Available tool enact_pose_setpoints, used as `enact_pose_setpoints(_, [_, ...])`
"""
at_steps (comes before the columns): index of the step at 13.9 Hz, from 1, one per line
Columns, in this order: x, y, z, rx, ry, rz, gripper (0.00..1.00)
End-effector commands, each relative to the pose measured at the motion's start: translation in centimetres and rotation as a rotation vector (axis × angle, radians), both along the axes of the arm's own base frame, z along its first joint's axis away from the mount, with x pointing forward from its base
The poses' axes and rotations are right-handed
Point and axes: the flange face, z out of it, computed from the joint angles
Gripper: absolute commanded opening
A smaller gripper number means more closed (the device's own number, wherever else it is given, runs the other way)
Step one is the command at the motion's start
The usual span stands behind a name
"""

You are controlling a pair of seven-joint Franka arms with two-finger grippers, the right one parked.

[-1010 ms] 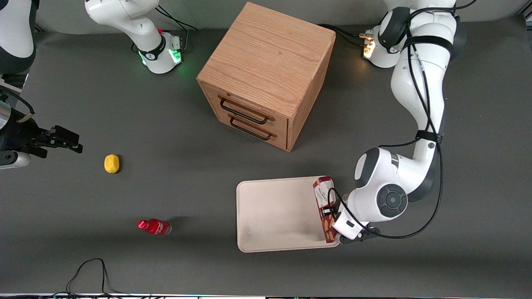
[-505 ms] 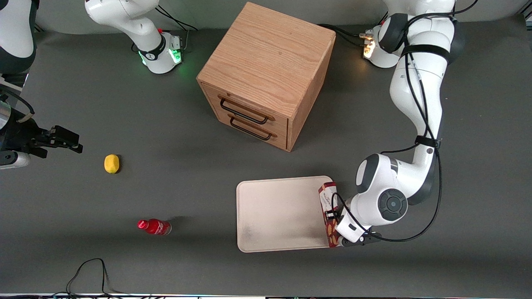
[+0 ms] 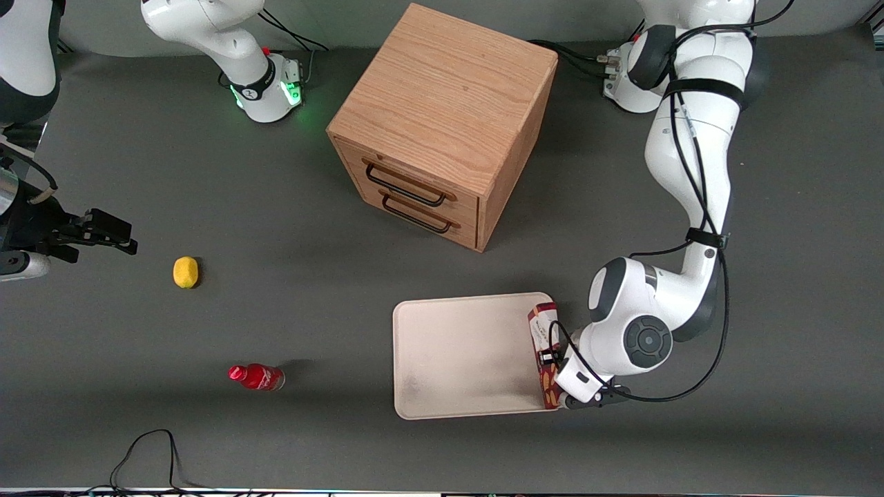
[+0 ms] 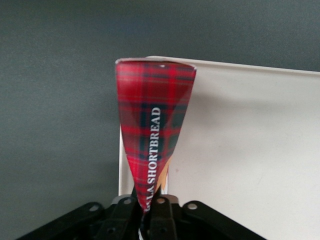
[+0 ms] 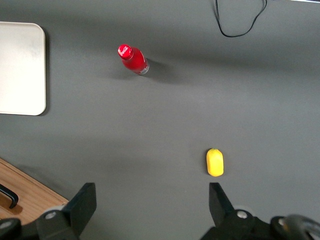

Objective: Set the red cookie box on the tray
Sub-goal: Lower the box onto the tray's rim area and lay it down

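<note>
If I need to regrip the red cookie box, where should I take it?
Across its two broad faces, coming down from above. The red cookie box stands on a narrow edge along the tray rim nearest the working arm, so only the thin width fits the fingers. The gripper already pinches it so.

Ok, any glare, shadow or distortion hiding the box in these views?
Front view: even light, the tool and wrist cover part of the red cookie box at the tray edge. Left wrist view: box sharp but foreshortened into a wedge.
</note>
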Motion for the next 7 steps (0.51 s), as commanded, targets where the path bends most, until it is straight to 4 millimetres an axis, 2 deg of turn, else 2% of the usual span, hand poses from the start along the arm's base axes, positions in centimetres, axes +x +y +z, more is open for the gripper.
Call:
enact_pose_setpoints(1, [0.18,-0.34,-0.97,0.0,-0.018,-0.002,1.0])
enact_pose_setpoints(7, [0.06,-0.33,-1.2,0.001,-0.016,-0.002,1.0])
